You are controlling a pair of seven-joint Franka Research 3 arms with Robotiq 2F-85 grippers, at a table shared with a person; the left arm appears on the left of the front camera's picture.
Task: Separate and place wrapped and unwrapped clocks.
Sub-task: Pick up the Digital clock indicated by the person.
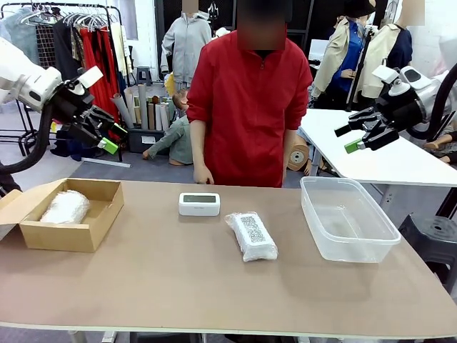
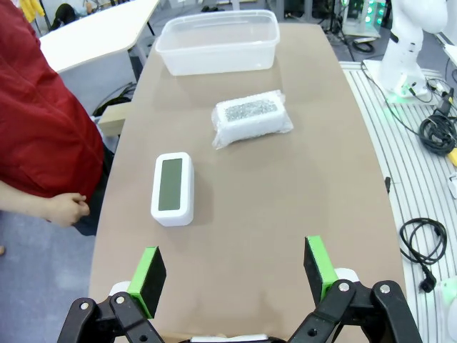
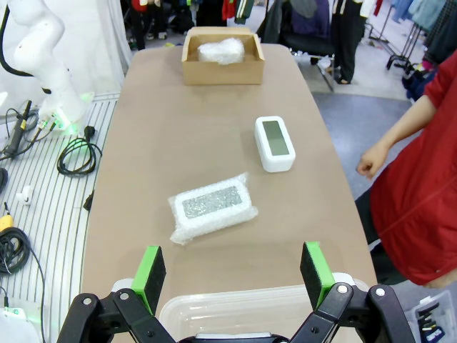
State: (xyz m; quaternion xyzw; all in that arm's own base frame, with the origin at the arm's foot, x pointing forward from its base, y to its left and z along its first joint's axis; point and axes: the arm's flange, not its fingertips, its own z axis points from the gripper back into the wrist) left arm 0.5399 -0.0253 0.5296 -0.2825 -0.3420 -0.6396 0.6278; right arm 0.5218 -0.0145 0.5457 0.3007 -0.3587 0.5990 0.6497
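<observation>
Bare white clock [image 1: 199,204] at table centre before a person in red, bubble-wrapped clock [image 1: 251,236] near it, second wrapped clock [image 1: 65,207] inside cardboard box [image 1: 61,239], clear tub [image 1: 357,250] opposite, left gripper [image 1: 114,137] and right gripper [image 1: 347,139] raised, fingers apart, holding nothing

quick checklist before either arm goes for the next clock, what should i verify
1. The left pincer is open and empty: ok.
2. The right pincer is open and empty: ok.
3. The wrapped clock on the table lies apart from the bare clock, with nothing on either: ok.
4. The cardboard box holds the other wrapped clock, with room beside it: ok.
5. The plastic tub is empty: ok.
6. The person's hand is at the far edge, off both clocks: ok.
</observation>
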